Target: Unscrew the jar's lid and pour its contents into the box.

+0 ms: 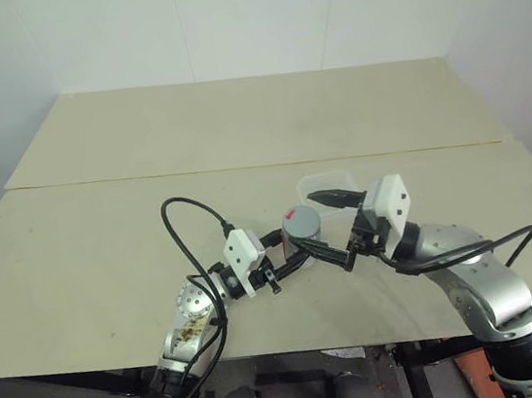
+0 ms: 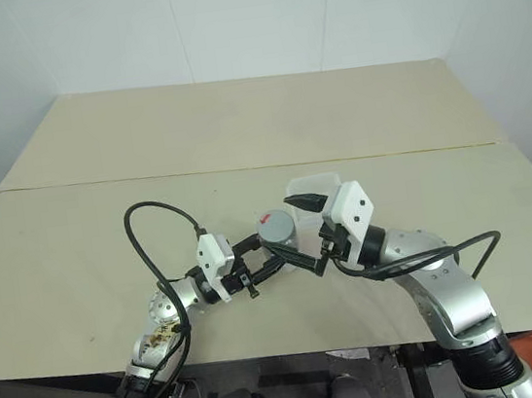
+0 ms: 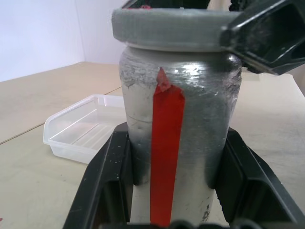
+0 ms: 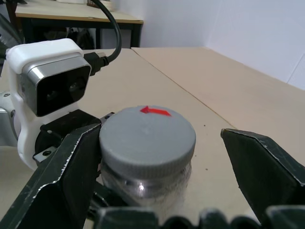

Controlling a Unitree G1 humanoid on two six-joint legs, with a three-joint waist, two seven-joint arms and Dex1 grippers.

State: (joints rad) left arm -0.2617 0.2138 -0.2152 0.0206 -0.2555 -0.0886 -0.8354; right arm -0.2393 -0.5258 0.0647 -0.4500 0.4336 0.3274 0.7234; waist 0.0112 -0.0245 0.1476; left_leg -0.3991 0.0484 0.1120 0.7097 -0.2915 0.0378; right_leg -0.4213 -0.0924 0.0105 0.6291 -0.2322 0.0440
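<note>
Jar [image 1: 301, 226] clamped in left tool [image 1: 288, 252] — right tool [image 4: 157, 157] wide open round lid [image 4: 147, 133].

Open right gripper [image 4: 157, 167] straddles a capped jar [image 4: 143, 183] on a beige table [image 4: 228, 90].

One black finger [image 4: 62, 176] touches the grey lid's [image 4: 147, 136] side, the other stands apart; a red arrow marks the lid. The left gripper's white wrist camera [image 4: 47, 76] sits just behind, its black cable [image 4: 110, 21] looping above.
</note>
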